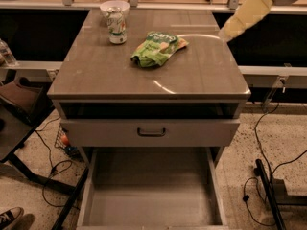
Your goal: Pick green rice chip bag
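The green rice chip bag (157,48) lies crumpled on the brown table top (144,80), a little behind its middle, with white lettering on bright green foil. My gripper (228,31) comes in from the top right corner as a cream-coloured end piece. It hangs over the table's right rear edge, to the right of the bag and apart from it. It holds nothing that I can see.
A green-and-white drink can (116,25) stands at the back left, in front of a white bowl (114,5). The lower drawer (151,195) is pulled open below a closed drawer with a handle (151,132). Cables (261,190) and a dark chair (19,104) flank the table.
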You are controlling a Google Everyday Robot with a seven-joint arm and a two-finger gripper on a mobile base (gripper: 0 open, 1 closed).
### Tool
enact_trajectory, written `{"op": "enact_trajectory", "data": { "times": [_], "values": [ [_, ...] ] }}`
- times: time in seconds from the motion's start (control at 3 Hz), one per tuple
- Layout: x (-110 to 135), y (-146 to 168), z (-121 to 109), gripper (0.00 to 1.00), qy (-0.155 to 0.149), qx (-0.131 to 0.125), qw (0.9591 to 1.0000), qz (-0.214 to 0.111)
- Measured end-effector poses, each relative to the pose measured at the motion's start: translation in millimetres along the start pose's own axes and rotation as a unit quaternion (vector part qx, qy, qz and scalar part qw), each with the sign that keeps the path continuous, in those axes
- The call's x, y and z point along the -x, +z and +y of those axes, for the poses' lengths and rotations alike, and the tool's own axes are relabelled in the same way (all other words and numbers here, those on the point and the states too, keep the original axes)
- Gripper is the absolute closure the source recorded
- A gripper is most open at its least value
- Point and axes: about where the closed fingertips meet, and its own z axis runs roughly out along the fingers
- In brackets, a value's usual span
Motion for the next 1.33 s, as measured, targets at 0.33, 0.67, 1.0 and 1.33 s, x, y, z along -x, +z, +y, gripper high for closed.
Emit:
{"op": "enact_trajectory", "data": {
  "times": [0.33, 0.67, 1.0, 1.33],
  "values": [
    [29.7, 28.2, -18.9, 0.0, 0.063, -0.044, 0.9968, -0.022],
    [35.5, 31.7, -16.9, 0.0, 0.11, -0.044, 0.9926, -0.028],
    [39.3, 36.6, -9.5, 0.0, 0.108, -0.037, 0.9931, -0.027],
    [59.1, 55.6, 9.6, 0.0, 0.126, -0.018, 0.9917, -0.017]
  ]
}}
